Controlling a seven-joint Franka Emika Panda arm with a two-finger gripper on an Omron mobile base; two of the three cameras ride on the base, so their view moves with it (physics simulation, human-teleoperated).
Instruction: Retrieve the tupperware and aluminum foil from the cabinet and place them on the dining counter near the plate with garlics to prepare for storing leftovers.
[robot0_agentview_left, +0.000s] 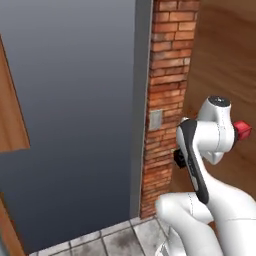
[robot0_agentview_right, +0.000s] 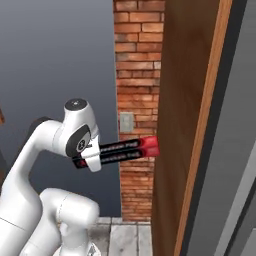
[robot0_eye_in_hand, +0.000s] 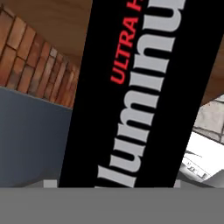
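The aluminum foil (robot0_agentview_right: 125, 149) is a long black box with a red end and grey lettering. It lies level across my hand, its red end (robot0_agentview_left: 242, 131) pointing at a tall brown wood panel (robot0_agentview_right: 185, 125). My gripper (robot0_agentview_right: 94, 156) is shut on the box near its black end, and the arm is folded close to the base. In the hand view the aluminum foil (robot0_eye_in_hand: 140, 96) stands right in front of the camera. I cannot tell whether the wood panel belongs to the cabinet. The tupperware, the dining counter and the plate with garlics are out of view.
A red brick pillar (robot0_agentview_left: 167, 100) with a small grey wall plate (robot0_agentview_left: 156, 120) stands just ahead of the arm. A plain grey wall (robot0_agentview_left: 75, 100) lies to its left, above a grey tiled floor (robot0_agentview_left: 125, 237). A wood edge (robot0_agentview_left: 10, 115) juts in at far left.
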